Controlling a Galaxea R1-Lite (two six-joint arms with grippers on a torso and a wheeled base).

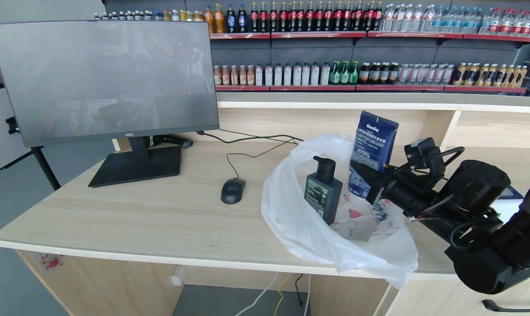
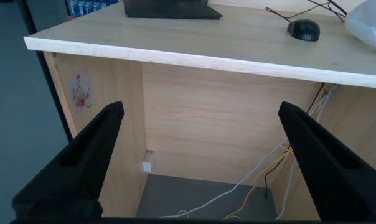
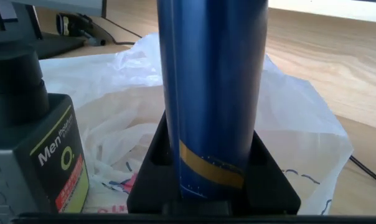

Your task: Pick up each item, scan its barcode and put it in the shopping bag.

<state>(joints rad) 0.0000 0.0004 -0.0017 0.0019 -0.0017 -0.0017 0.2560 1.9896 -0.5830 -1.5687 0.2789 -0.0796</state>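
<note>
A translucent white shopping bag (image 1: 291, 210) lies open on the right part of the wooden counter. Inside it stands a dark grey pump bottle (image 1: 323, 191), also close up in the right wrist view (image 3: 32, 155). My right gripper (image 1: 365, 179) is shut on a dark blue pouch (image 1: 372, 147), holding it upright over the bag's far side, just right of the bottle. In the right wrist view the blue pouch (image 3: 213, 93) is clamped between the black fingers (image 3: 152, 163). My left gripper (image 2: 200, 155) hangs open below the counter's front edge, nothing between its fingers (image 2: 82, 162).
A monitor (image 1: 106, 79) on a black stand occupies the counter's back left. A black mouse (image 1: 232, 190) with its cable lies left of the bag. Shelves of bottled drinks (image 1: 365, 48) run along the back. Cables (image 2: 263, 180) hang under the counter (image 2: 175, 43).
</note>
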